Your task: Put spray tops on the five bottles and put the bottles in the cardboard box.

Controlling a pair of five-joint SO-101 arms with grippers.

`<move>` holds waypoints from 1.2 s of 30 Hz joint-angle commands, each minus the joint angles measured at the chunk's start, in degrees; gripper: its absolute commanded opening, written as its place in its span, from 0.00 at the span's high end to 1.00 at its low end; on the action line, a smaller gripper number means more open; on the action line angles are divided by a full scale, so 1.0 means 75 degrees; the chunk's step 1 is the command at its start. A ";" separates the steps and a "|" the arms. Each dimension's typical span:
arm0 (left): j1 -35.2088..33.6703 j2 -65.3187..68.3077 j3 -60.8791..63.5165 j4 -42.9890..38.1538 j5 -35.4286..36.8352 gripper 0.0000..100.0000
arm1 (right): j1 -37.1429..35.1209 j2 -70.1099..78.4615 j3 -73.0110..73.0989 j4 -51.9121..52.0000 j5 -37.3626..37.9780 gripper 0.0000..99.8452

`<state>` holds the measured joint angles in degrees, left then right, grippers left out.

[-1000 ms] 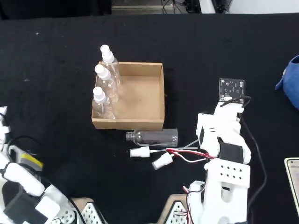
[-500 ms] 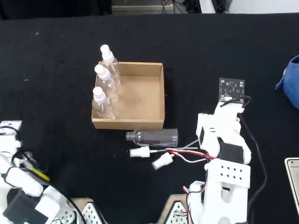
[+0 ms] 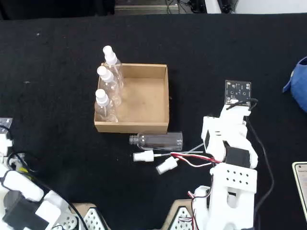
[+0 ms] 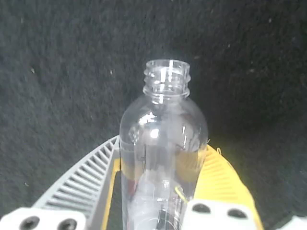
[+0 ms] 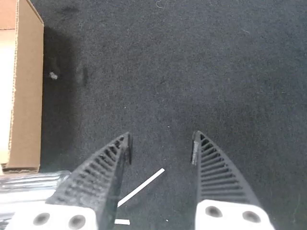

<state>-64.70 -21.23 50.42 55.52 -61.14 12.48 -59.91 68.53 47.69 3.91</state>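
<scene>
Qty: 3 capped bottles (image 3: pixel 106 104) (image 3: pixel 109 81) (image 3: pixel 113 62) stand in cardboard box (image 3: pixel 144 98), along one wall. 1 open bottle (image 3: pixel 156 141) lies on table (image 3: pixel 57 72) just beside box, w/ 2 loose spray tops (image 3: pixel 144 156) (image 3: pixel 167 166) near it. Left wrist view adds 5th bottle (image 4: pixel 163 120), uncapped, clamped in left end effector (image 4: pixel 160 163). Right end effector (image 5: pixel 161 136): fingers apart, above table.

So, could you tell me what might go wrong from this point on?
1. The left gripper grips the uncapped bottle by its smooth clear body; pressing a top on could tilt it or make it slip.
2. A spray top and a second spray top lie close together beside the red cable; the open right gripper might nudge one or snag.
3. The lying bottle may roll if bumped.
</scene>
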 commanded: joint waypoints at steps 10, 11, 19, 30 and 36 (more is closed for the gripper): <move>0.0182 -0.0105 -0.0088 -0.1055 -0.0070 0.76 | 0.0129 -0.0158 -0.0428 -0.0199 -0.0070 0.82; 0.0264 -0.0105 -0.0088 -0.1078 -0.0070 0.77 | 0.0129 -0.0158 -0.0428 -0.0199 -0.0070 0.82; 0.0826 0.0000 -0.0076 -0.1524 -0.0023 0.87 | 0.0129 -0.0158 -0.0428 -0.0199 -0.0070 0.82; 0.0826 -0.0070 0.0111 -0.0985 -0.0434 0.98 | 0.0129 -0.0158 -0.0428 -0.0199 -0.0070 0.82; 0.1026 -0.0105 0.0041 -0.0152 -0.0399 0.97 | 0.0129 -0.0158 -0.0428 -0.0199 -0.0070 0.82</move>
<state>-58.81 -21.05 51.38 52.18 -63.78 12.48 -59.91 68.53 47.69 3.91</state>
